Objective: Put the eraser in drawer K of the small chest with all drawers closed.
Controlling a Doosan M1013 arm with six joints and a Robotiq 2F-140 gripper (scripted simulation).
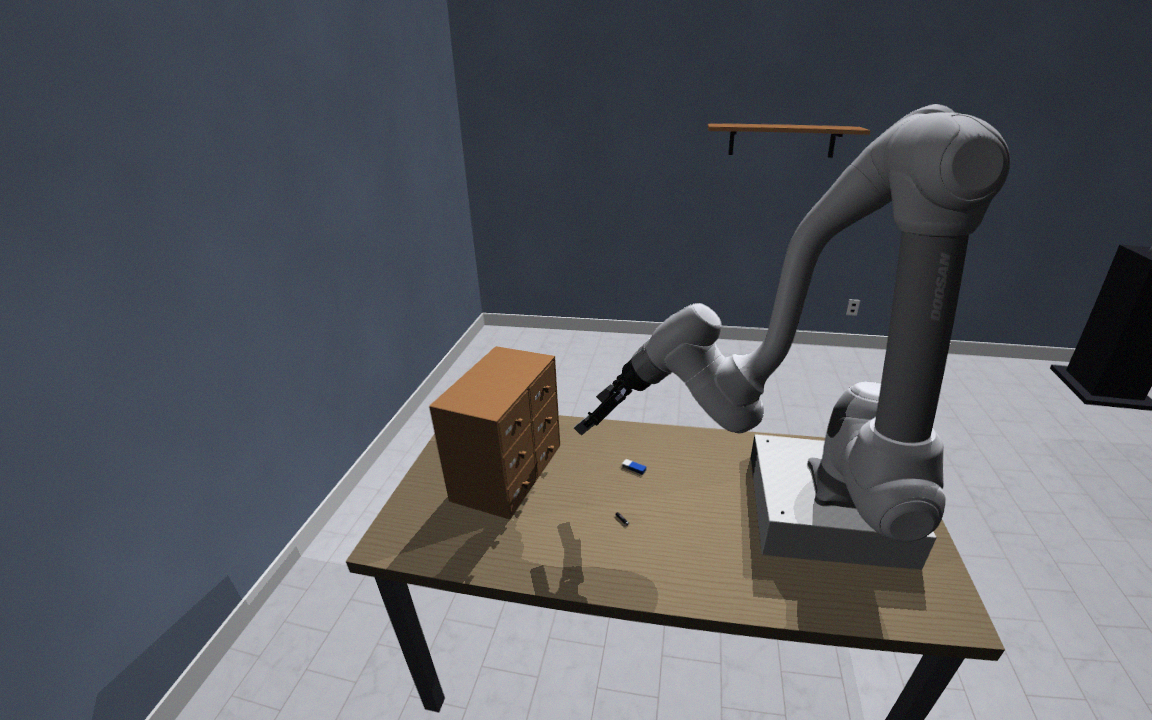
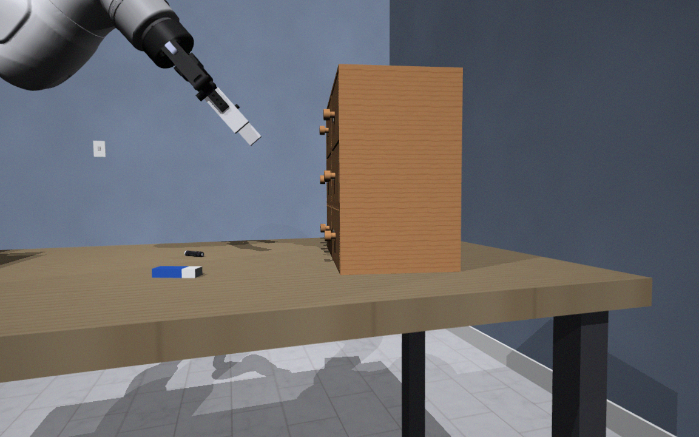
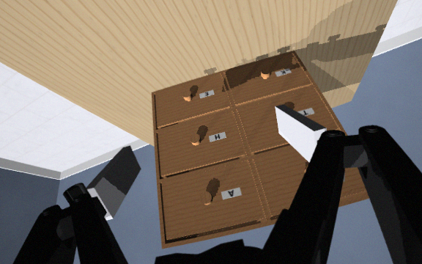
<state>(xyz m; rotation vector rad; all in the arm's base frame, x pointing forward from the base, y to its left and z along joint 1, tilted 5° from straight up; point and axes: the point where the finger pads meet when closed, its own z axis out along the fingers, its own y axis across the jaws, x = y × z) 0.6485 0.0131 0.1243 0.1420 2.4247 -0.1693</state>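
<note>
The eraser [image 1: 633, 465], blue with a white end, lies flat on the table to the right of the chest; it also shows in the exterior view [image 2: 176, 271]. The small wooden chest [image 1: 497, 429] stands at the table's left end with all its drawers pushed in. The wrist view shows its front upside down [image 3: 244, 147], and the drawer marked K [image 3: 269, 75] is in the bottom row, next to the table top. My gripper [image 1: 582, 427] [image 2: 249, 135] is open and empty. It hangs tilted down in the air in front of the chest's upper drawers, clear of the knobs.
A small black cylinder [image 1: 621, 518] lies on the table nearer the front edge than the eraser. The robot's grey base block [image 1: 831, 510] takes up the right end of the table. The chest stands close to the table's left edge.
</note>
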